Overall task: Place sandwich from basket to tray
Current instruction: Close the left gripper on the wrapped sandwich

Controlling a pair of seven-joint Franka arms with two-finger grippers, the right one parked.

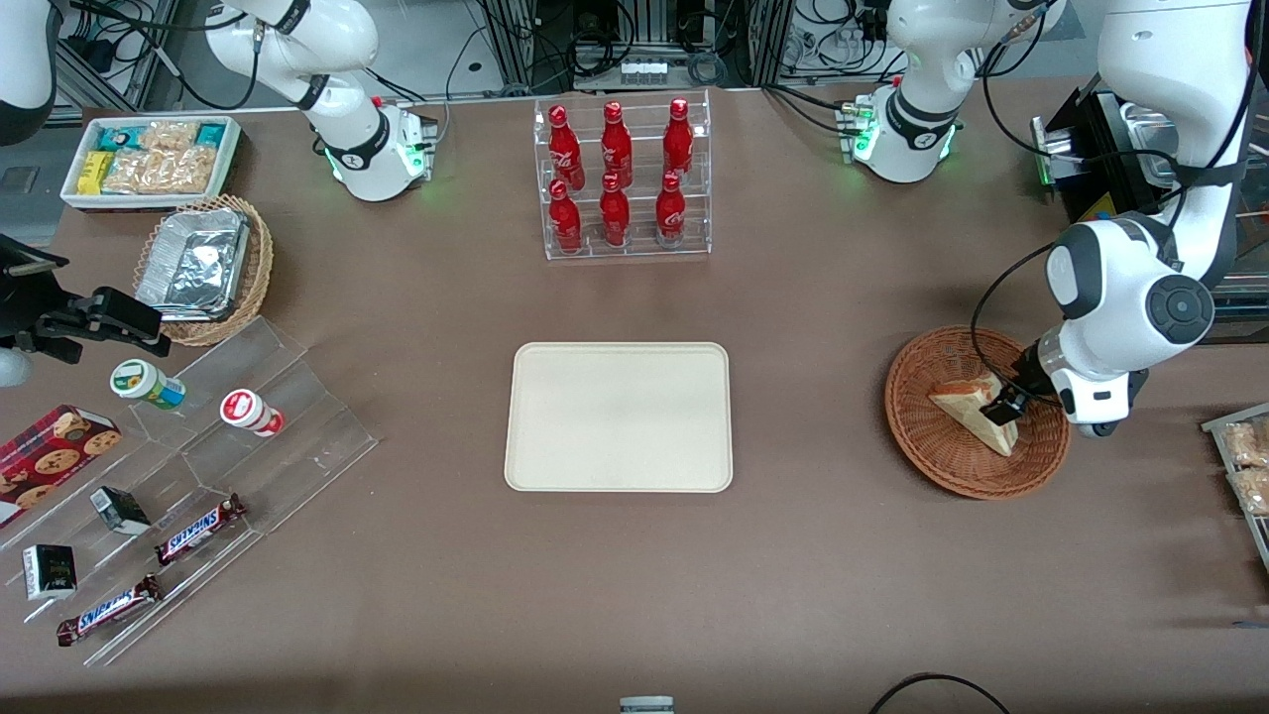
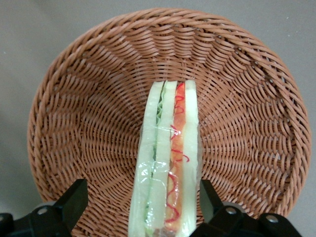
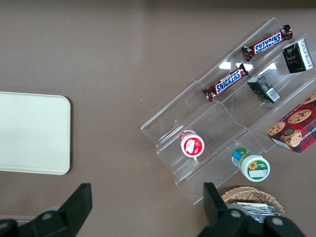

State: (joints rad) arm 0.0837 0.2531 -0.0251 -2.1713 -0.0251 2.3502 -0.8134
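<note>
Hanging low over the reddish-brown wicker basket at the working arm's end of the desk, the left gripper has its jaws apart, one on either side of the sandwich without clamping it. The front view shows pale bread with an orange-red edge in the basket, with the gripper at the wedge's end. The left wrist view shows the cut edge of the sandwich, with green filling and red squiggles between cream slices, and a black finger standing clear of it. The cream tray lies bare at mid-desk, well apart from the basket.
</note>
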